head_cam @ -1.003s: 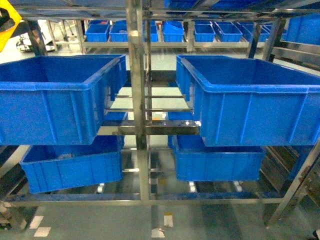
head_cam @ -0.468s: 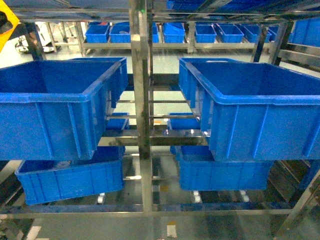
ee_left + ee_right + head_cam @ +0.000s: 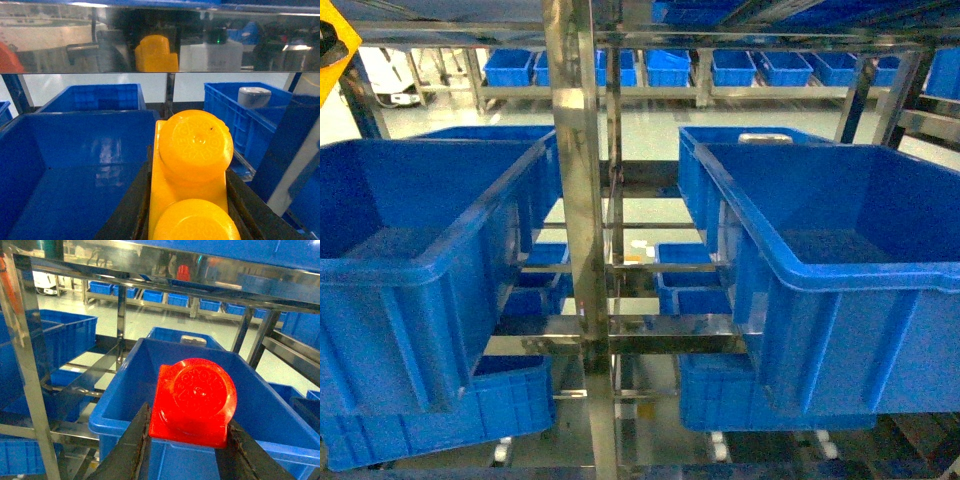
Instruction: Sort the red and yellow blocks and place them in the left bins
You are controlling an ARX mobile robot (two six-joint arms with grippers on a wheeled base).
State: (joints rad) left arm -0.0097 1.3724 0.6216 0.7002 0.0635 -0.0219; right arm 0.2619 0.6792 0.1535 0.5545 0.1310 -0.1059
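Glossy plastic marked both toys as light, stiff and probably slippery. The left pincer [image 3: 187, 215] pinched the long orange-yellow two-stud brick [image 3: 192, 185] by its flat sides in front of a deep blue crate [image 3: 65, 165]; the right pincer [image 3: 187, 440] likewise gripped the small red one-stud cube [image 3: 197, 400].

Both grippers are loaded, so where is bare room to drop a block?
The near left bin has a bare floor inside its walls, and so does the near right bin. Between them the steel post and rails crowd the gap.
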